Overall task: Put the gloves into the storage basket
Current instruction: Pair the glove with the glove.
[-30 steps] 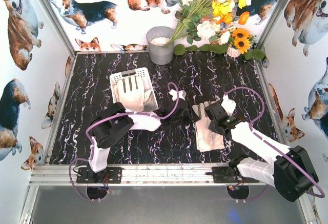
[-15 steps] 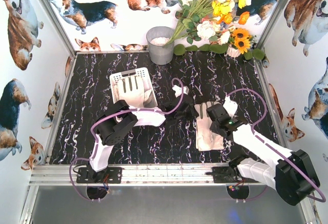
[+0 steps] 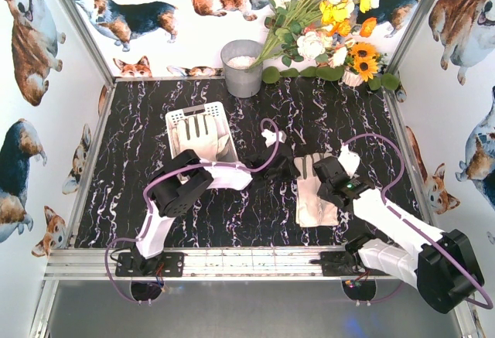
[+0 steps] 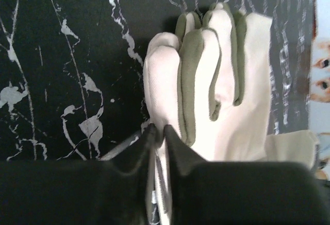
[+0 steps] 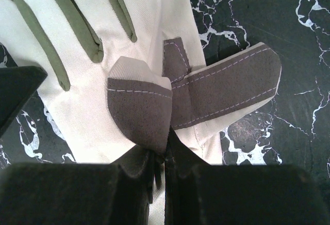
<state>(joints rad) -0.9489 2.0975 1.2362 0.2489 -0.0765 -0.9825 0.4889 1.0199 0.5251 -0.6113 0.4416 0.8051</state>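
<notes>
Glove point(image 4: 221, 91) edge between left pincer point(image 4: 160, 130) tips

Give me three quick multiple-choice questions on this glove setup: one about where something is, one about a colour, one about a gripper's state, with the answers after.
1. Where is the storage basket?
A) on the left half of the table
B) on the right half
C) off the table

2. What colour is the patch pinched by the right gripper?
A) red
B) grey
C) blue

3. What is the left gripper doing?
A) standing wide open
B) shut on nothing
C) shut on the edge of the glove

Answers: 1 A, the top view shows it left of centre; 2 B, the right wrist view shows grey stitched fabric between its jaws; 3 C, the left wrist view shows cream fabric between its closed jaws.
</notes>
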